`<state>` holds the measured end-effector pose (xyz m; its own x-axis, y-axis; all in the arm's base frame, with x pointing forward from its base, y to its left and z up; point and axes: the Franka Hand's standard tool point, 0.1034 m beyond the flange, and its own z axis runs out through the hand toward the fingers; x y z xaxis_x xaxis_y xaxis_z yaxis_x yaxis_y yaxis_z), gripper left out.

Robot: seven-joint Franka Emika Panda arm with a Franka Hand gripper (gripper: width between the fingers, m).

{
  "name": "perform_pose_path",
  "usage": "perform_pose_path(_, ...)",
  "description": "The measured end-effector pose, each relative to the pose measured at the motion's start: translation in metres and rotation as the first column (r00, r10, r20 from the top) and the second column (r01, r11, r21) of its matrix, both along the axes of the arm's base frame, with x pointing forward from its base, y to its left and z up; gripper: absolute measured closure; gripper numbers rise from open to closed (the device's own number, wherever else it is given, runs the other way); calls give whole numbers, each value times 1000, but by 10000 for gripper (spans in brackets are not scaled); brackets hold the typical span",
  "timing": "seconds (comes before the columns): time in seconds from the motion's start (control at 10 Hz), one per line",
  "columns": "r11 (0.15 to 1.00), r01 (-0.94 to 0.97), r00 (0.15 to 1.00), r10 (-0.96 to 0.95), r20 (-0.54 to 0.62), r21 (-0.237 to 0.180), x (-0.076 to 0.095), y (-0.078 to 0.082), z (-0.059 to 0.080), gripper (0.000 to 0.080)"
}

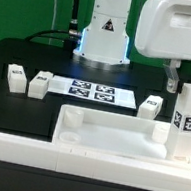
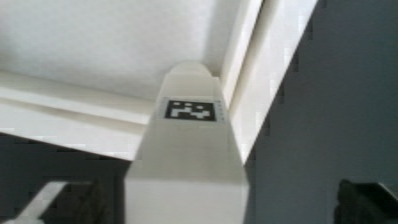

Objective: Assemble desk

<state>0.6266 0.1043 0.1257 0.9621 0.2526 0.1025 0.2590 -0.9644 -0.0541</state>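
Upright white leg (image 1: 188, 121) with square black-and-white tag (image 2: 191, 110), standing at the tabletop (image 1: 97, 134) corner on the exterior view's right, between claw (image 2: 201, 204) fingers spread wide and gripping nothing; three more tagged legs (image 1: 15, 77) (image 1: 41, 82) (image 1: 150, 106) flanking the marker board (image 1: 91, 91) on the black counter (image 1: 25, 108).

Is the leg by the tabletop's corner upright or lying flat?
Upright: the leg stands on end, taller than wide, at the tabletop corner.
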Motion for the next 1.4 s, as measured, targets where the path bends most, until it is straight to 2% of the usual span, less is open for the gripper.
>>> perform_pose_path(0.5,1000,0,1000,0,3,-2,1,-8,-8,151)
perform_pose_path(0.7,1000,-1,1000,1,2,-1,1,-7,-8,415)
perform_pose_path(0.8,1000,0,1000,0,2,-1,1,-7,-8,511)
perform_pose_path(1.2,1000,30,1000,-30,0,2,1,-7,-8,511)
perform_pose_path(1.4,975,218,976,-218,-22,29,0,-7,-8,511)
